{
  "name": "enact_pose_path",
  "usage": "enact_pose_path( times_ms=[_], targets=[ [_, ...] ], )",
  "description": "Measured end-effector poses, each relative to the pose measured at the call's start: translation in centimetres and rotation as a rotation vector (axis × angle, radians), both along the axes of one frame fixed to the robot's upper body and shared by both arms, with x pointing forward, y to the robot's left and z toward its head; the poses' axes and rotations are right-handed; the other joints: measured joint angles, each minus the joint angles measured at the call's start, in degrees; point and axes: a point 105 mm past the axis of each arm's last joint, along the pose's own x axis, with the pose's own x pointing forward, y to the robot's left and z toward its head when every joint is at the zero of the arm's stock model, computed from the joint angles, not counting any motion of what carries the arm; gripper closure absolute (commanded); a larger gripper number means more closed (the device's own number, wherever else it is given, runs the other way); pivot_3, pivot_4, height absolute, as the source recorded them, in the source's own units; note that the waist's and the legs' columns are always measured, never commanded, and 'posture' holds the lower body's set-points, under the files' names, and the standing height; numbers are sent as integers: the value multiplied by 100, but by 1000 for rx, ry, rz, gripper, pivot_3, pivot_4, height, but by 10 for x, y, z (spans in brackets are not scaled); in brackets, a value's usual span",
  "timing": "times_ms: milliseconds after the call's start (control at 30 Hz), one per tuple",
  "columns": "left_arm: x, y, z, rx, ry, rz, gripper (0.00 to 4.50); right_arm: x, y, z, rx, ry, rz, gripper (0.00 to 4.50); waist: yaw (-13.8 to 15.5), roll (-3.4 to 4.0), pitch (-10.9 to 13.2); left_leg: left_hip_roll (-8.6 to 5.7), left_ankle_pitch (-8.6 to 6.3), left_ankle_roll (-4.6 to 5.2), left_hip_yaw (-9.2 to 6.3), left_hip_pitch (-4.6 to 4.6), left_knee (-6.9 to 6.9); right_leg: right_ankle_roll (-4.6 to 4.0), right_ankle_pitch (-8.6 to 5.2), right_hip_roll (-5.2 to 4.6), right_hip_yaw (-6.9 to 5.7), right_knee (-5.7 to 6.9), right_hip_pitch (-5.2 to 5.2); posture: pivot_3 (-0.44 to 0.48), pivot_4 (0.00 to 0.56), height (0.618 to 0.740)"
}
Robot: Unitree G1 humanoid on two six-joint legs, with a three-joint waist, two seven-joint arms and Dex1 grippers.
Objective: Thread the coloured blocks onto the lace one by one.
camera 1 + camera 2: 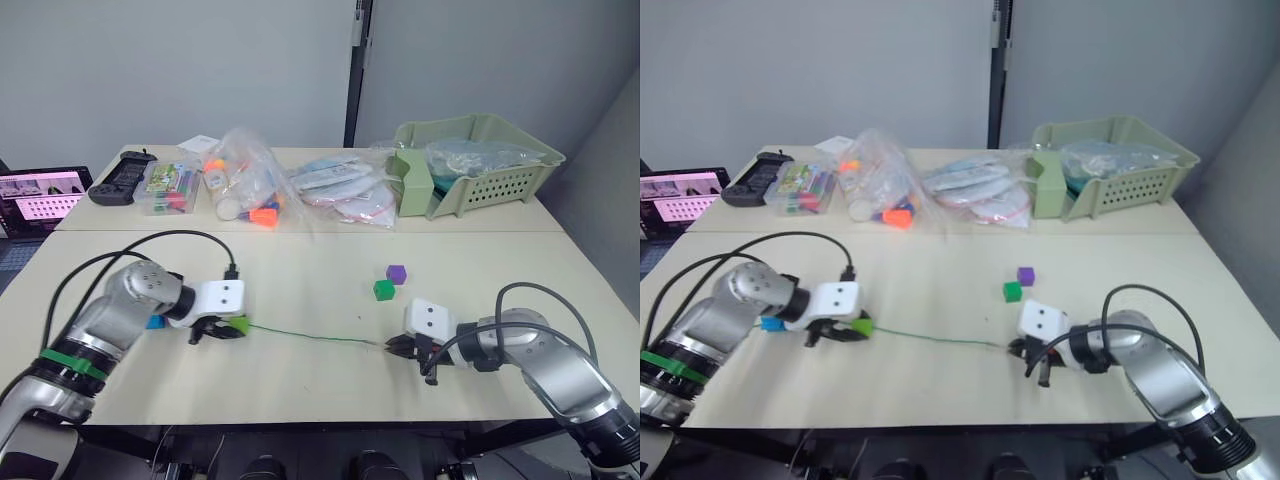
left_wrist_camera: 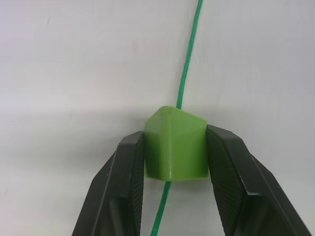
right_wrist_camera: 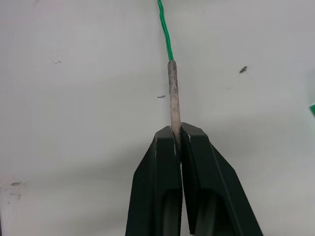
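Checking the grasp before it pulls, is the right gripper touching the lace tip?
Touching. In the right wrist view the right gripper is shut on the lace, its stiff tip pinched between both fingers.

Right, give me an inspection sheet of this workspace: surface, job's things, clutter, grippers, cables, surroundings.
Surface: pale table, a second table butted behind it.
Job's things: lace runs through the lime green cube; blue cube by the left arm; dark green cube and purple cube loose mid-table.
Clutter: plastic bags, clear box, black controller, green basket on the rear table.
Grippers: left gripper shut on the lime green cube; right gripper shut on the lace tip.
Cables: black cables loop over both arms.
Surroundings: grey wall, screen at left.
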Motion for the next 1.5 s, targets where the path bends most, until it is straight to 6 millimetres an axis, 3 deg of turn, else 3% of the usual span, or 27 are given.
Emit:
enact_pose_path(
  times_ms=[67,300,500,533,600,733,767,933,1067,1167,1300,1500],
  targets=[
    [3,24,2,44,-21,31,3158,-1,0,-1,0,3,0,4500,-16,4,-2,3,0,0,2,7,-3,0,-5,3,0,9,-2,0,150,740],
    [2,71,4,131,-24,98,3158,-1,0,-1,0,3,0,4500,-57,26,-15,6,0,0,12,17,-14,-1,-13,5,3,17,-4,0,150,740],
    [-1,81,5,137,-22,115,3158,-1,1,-1,5,4,1,4500,-62,29,-16,6,0,0,14,17,-16,-4,-13,3,3,19,-4,0,150,740],
    [0,80,5,123,-27,114,2145,-1,2,-1,7,3,3,4500,-61,29,-16,6,0,0,14,16,-16,-4,-13,3,3,19,-5,0,150,740],
    [3,76,8,75,-43,123,1531,0,4,1,16,-4,9,4500,-38,28,-16,6,0,0,12,11,-16,-4,-13,3,1,19,-8,0,150,740],
    [3,53,12,-22,-8,78,197,0,9,4,27,-10,23,4500,48,24,-14,-6,0,0,4,-23,-10,-9,-10,-6,-1,12,-21,0,150,740],
    [2,42,15,-50,7,56,58,0,11,5,29,-14,29,4500,74,22,-12,-7,0,0,-1,-36,-2,-8,-10,-8,-4,13,-29,0,150,740],
    [-13,-37,39,-268,67,-117,58,2,27,10,51,-21,70,4500,137,3,-2,-8,0,0,-6,-101,27,-4,-5,-12,-2,28,-88,0,150,740],
    [-21,-83,26,-364,83,-165,58,1,38,7,54,0,91,4500,144,3,-2,-7,0,0,-5,-99,29,-6,-4,-7,-2,30,-89,0,150,740],
    [-30,-129,7,-420,106,-237,58,2,44,10,58,-3,103,4500,162,1,-1,-8,0,0,-6,-103,38,-7,-4,-7,-3,31,-89,0,150,740],
    [-28,-154,4,-440,77,-248,58,1,46,8,52,7,107,4500,170,0,-1,-10,0,0,-7,-103,39,-7,-3,-6,-2,33,-89,0,150,740],
    [-30,-171,-3,-417,74,-269,58,1,48,6,49,20,101,4500,164,1,-1,-10,0,0,-6,-102,39,-7,-3,-6,-2,32,-89,0,150,740]
  ],
)
